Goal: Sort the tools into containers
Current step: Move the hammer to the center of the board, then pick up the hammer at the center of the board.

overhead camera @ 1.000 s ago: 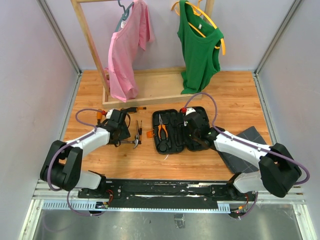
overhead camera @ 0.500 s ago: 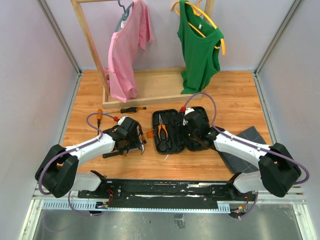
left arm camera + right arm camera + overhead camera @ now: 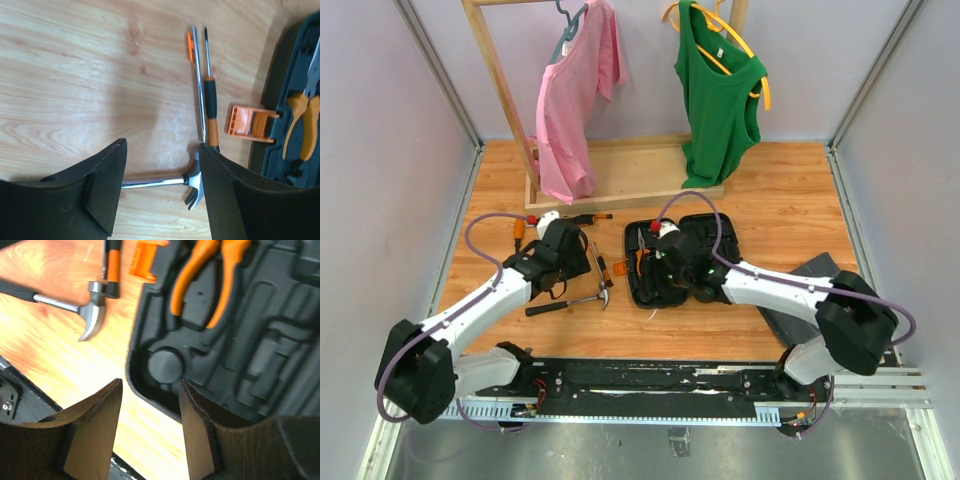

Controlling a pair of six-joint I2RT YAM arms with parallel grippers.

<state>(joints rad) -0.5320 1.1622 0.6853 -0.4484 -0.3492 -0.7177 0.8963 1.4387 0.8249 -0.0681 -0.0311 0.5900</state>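
One hammer (image 3: pixel 192 186) beneath the parted left claw (image 3: pixel 161 150) (head toward the case (image 3: pixel 287 75))

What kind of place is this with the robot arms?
Probably a robot testing booth, not a home. The left arm and right arm are bolted to a metal rail, plain walls close it in, and a clothes rack and tool case look like practice props.

Hammer (image 3: pixel 568 301) left of case (image 3: pixel 723 232), pliers (image 3: pixel 192 269) inside

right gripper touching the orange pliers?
Apart. Right wrist view: the right gripper hangs open, with bare case between its fingers and the orange pliers.
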